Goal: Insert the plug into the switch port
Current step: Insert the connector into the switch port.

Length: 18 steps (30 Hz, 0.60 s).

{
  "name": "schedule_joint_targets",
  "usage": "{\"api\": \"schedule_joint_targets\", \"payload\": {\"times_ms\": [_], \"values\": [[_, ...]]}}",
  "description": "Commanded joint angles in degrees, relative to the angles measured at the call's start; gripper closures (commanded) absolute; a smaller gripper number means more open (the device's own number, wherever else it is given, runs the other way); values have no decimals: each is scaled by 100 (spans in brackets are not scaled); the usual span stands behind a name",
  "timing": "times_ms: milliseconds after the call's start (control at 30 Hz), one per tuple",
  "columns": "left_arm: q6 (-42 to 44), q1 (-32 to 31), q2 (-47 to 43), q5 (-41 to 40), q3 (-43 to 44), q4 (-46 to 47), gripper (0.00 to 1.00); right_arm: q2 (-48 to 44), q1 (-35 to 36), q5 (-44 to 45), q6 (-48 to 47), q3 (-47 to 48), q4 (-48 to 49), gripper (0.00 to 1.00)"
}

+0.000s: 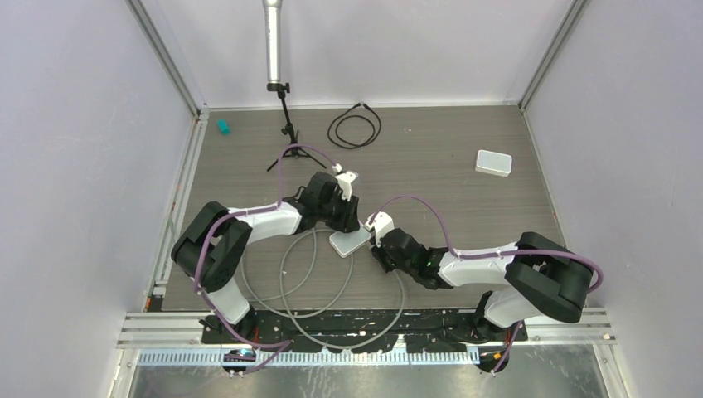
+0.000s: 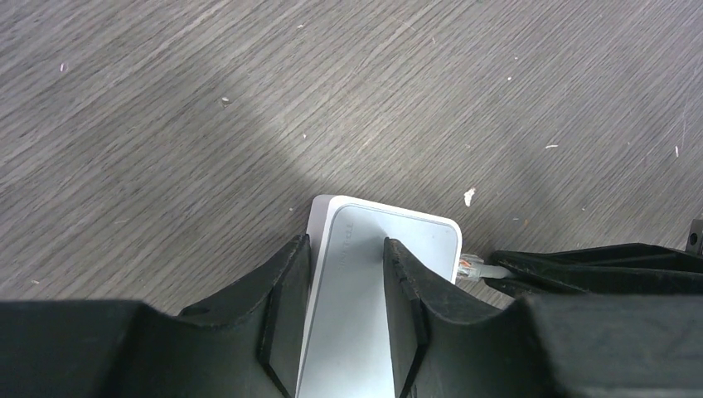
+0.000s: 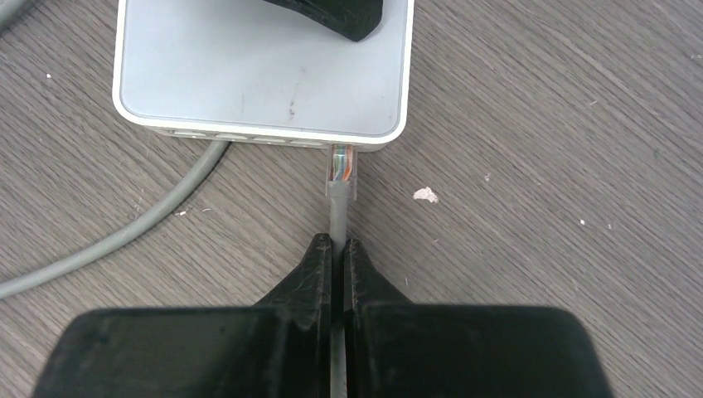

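The white switch (image 1: 349, 242) lies flat on the table; it also shows in the left wrist view (image 2: 365, 290) and the right wrist view (image 3: 257, 66). My left gripper (image 2: 344, 249) is closing on the switch, one finger by its side edge, the other over its top. My right gripper (image 3: 338, 246) is shut on the grey cable (image 3: 337, 217) just behind the clear plug (image 3: 341, 168). The plug's tip touches the switch's port face near its right corner; the plug also shows in the left wrist view (image 2: 470, 268).
Another grey cable (image 3: 124, 236) leaves the switch's port face at the left and loops over the near table (image 1: 332, 303). A second white box (image 1: 493, 162) lies far right, a black cable coil (image 1: 355, 128) and a small tripod (image 1: 286, 133) at the back, a teal object (image 1: 222, 126) far left.
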Motion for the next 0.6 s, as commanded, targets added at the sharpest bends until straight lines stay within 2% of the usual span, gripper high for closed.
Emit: {"api": "schedule_joint_targets", "payload": {"times_ms": [0,567], "values": [[126,-100,162,223,88,-270,63,-23,-101,16,-166,308,65,100],[184,-148,245,238,176,-287,65,-98,-139,-155,-161,452,238,100]]}}
